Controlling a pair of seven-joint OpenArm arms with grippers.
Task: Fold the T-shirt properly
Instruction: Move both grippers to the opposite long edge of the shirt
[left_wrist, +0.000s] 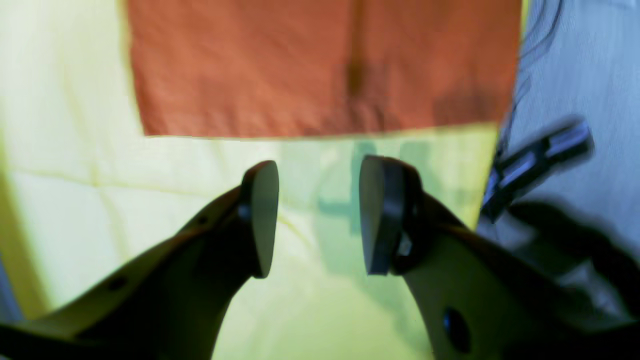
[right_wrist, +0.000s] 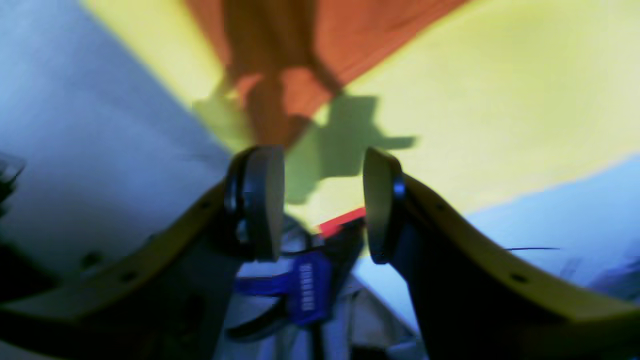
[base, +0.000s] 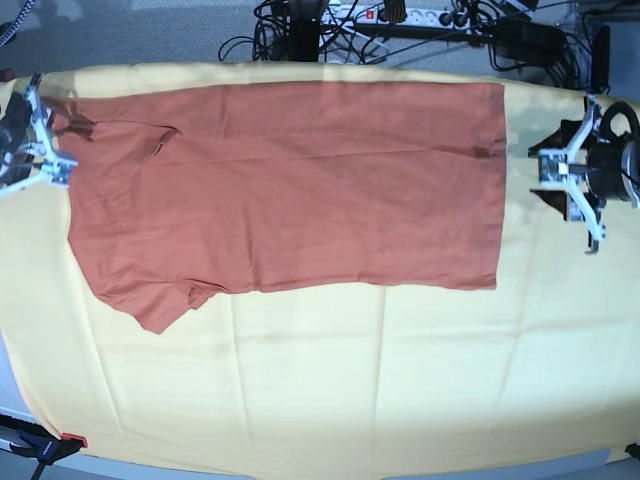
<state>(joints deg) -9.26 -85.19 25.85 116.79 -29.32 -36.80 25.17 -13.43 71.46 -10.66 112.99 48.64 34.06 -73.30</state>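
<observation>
Rust-orange shirt: the T-shirt (base: 290, 190) lies flat, folded lengthwise, on the upper half of the table, sleeve end toward the base view's left, straight hem toward its right.
Cloth: a pale yellow cloth (base: 400, 390) covers the table under it, with fold creases showing.
Left gripper: the left gripper (left_wrist: 318, 217) sits off the hem end, pads apart with nothing between them, just yellow cloth below and the shirt's edge ahead.
Right gripper: the right gripper (right_wrist: 324, 202) is at the sleeve end near the cloth's corner, pads apart too, holding nothing.
Clamp: a blue-handled clamp (right_wrist: 305, 285) shows blurry below the right gripper.
Cables: a tangle of cables (base: 400, 25) lies past the far edge.
</observation>
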